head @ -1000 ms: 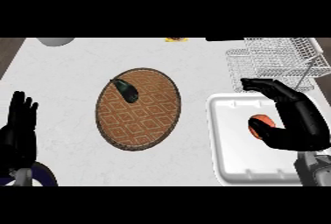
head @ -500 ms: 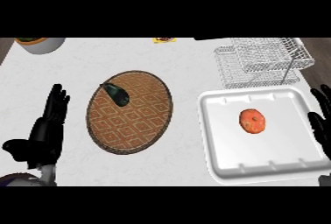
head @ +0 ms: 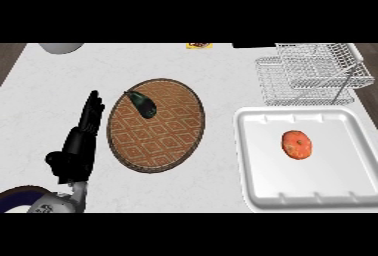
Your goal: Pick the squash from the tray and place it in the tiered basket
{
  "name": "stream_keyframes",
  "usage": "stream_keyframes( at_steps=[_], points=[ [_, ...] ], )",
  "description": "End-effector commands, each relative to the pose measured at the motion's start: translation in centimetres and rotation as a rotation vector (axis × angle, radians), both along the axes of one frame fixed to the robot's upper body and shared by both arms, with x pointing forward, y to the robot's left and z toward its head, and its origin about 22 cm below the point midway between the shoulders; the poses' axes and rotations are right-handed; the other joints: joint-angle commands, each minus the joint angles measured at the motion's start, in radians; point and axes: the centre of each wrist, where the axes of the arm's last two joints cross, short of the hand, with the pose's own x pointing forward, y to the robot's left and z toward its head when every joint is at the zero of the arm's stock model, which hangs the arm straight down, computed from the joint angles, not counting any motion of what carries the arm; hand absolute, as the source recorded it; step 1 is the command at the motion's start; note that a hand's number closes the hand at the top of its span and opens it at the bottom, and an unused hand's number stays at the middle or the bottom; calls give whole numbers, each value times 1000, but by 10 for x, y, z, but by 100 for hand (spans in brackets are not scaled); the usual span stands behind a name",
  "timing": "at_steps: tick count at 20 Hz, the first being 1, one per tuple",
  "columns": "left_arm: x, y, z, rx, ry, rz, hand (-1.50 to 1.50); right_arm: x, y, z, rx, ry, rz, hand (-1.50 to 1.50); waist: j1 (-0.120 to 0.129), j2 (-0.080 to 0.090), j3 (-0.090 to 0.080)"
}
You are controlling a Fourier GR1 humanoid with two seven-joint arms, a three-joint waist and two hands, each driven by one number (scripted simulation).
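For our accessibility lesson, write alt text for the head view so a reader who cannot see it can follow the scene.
An orange squash lies alone in a white tray at the right of a white counter, with a wire tiered basket just behind the tray. The left hand rests open beside a round woven mat that carries a dark vegetable; the right hand is out of view.

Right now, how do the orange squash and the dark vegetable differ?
The squash is round and orange; the dark vegetable is long, narrow and nearly black. The squash lies on the white tray at the right, near its middle; the dark vegetable lies on the brown woven mat, near its upper left edge. Both lie apart from the left hand, and the right hand is out of view.
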Motion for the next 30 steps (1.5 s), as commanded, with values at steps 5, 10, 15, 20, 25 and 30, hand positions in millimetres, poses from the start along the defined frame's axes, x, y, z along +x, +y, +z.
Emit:
stream_keyframes(
  at_steps=[5, 10, 15, 20, 25, 30],
  points=[
    [4, -5, 3, 5, 2, -33, 0, -13, -7, 95, -722, 288, -2, -150, 20, 3, -8],
    [6, -14, -5, 10, 7, -46, 0, -1, 43, 124, -920, 422, -51, -150, 46, 7, -6],
    [14, -12, 1, 8, 1, -61, 0, 7, 94, 144, -974, 540, -45, -150, 58, 4, -3],
    [22, -10, 15, 0, 23, -79, 0, 30, 131, 141, -990, 600, -21, -150, 65, 5, -2],
    [20, -23, 14, 15, -8, -70, 0, 50, 152, 143, -1012, 652, -9, -150, 63, 3, -1],
    [25, -17, 3, 8, -8, -62, 0, 51, 168, 134, -1038, 757, 29, -150, 52, 2, -1]
  ],
)
